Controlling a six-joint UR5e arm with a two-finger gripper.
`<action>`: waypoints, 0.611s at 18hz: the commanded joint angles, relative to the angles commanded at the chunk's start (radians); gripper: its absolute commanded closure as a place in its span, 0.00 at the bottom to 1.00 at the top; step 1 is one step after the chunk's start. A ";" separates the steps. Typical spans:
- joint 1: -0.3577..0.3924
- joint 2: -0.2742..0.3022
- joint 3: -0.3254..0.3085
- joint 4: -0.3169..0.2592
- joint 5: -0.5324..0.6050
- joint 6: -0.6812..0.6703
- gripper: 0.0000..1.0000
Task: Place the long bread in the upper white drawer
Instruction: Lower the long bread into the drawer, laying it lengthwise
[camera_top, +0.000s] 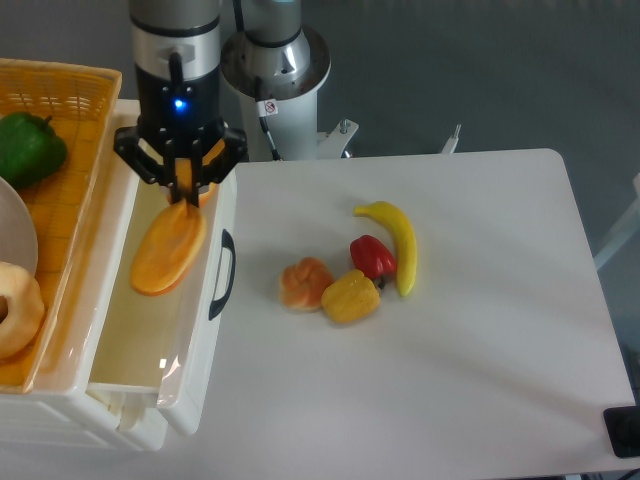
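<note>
The long bread is an orange-brown loaf hanging tilted over the upper white drawer, which is pulled open at the table's left with a dark curved handle on its front. My gripper is shut on the loaf's upper end and holds it above the drawer's far part. The loaf's lower end points down into the drawer. I cannot tell whether it touches the drawer floor.
A woven orange-yellow basket with a green pepper stands left of the drawer. On the table lie a small round bun, a yellow pepper, a red pepper and a banana.
</note>
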 joint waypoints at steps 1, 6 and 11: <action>-0.002 -0.002 0.000 0.000 -0.006 -0.002 1.00; -0.002 0.000 -0.015 0.003 -0.008 0.006 0.75; -0.002 -0.002 -0.020 0.006 -0.005 0.012 0.62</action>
